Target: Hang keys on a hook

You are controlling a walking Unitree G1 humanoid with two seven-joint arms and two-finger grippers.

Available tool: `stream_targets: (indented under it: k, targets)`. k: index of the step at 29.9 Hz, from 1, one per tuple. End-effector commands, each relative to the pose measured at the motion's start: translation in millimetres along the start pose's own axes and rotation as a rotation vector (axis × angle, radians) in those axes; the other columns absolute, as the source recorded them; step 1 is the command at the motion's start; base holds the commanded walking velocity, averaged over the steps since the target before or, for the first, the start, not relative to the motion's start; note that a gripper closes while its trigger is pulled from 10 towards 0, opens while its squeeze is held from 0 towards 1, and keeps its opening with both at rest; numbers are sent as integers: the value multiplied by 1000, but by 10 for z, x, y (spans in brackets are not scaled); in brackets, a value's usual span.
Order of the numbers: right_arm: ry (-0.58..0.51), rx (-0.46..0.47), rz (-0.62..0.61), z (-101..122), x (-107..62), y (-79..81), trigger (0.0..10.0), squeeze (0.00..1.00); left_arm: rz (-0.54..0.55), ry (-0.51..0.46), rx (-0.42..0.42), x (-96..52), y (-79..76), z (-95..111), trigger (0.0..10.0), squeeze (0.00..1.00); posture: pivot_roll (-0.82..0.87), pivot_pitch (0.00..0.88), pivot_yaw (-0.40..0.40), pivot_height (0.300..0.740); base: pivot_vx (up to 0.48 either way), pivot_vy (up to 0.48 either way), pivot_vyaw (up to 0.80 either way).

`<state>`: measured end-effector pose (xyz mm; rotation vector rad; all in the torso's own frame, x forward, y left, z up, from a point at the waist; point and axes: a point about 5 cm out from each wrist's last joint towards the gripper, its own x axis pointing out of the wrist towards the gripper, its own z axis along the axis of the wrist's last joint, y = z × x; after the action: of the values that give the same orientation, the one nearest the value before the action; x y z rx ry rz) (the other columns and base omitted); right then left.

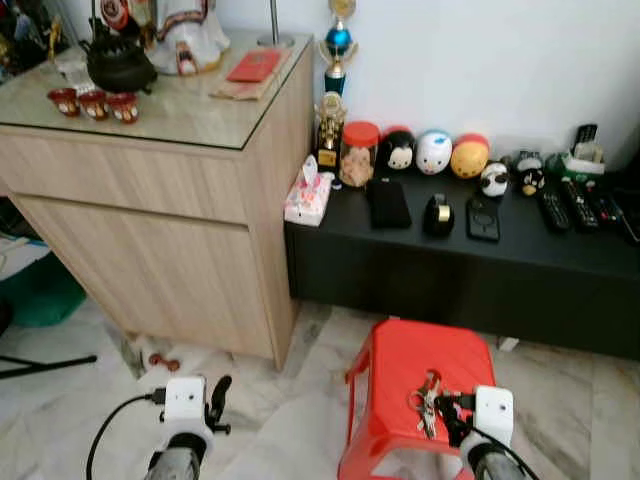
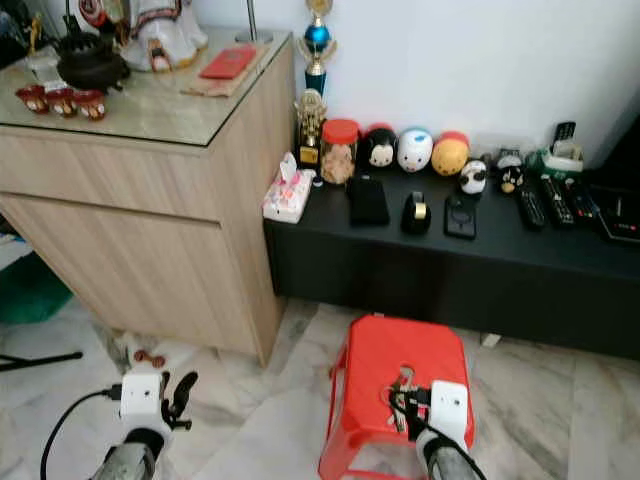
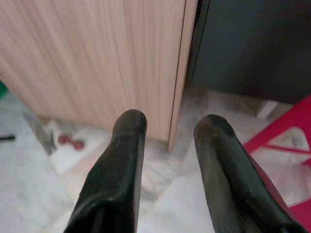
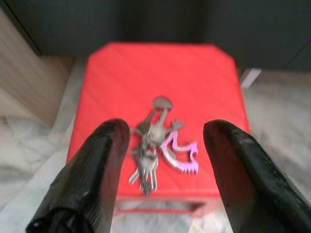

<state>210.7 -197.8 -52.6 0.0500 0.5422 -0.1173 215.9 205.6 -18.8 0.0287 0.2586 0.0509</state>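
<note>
above the keys [image 4: 155, 145] on the red stool [image 4: 160, 73], right hand [image 4: 163, 141] spread wide, holding nothing.

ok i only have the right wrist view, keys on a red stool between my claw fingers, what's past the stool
Observer: A low black cabinet against the wall, with plush toys and remote controls on top.
Operator: where's the left claw
Observer: The left claw is open over the marble floor, left of the red stool, facing a wooden sideboard.
Operator: is the right claw on the keys
Observer: No. The right claw is open beside the keys, which lie on the stool.
</note>
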Motion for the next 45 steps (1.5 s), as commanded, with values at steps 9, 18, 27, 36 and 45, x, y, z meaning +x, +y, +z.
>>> stream_targets:
  k: [9,18,27,36,45]
  targets:
    - [-118,-67,42,237,58,51,10000,0,25,-69,-37,-16,7,132,10000,0,-86,17,-37,732,0,0,0]
    - [-132,-53,48,344,116,89,10000,0,25,-89,-40,46,-12,233,10000,0,-88,39,-41,672,0,0,0]
    - [-133,-63,51,366,128,96,10000,0,13,-77,-43,48,-60,237,10000,0,-83,51,-44,634,0,0,0]
    - [-124,-58,65,359,132,110,10000,0,9,-76,-45,75,-71,269,10000,0,-80,56,-43,634,0,0,0]
    - [-106,-52,74,317,119,107,10000,0,-5,-72,-56,111,-115,281,10000,0,-82,60,-42,634,0,0,0]
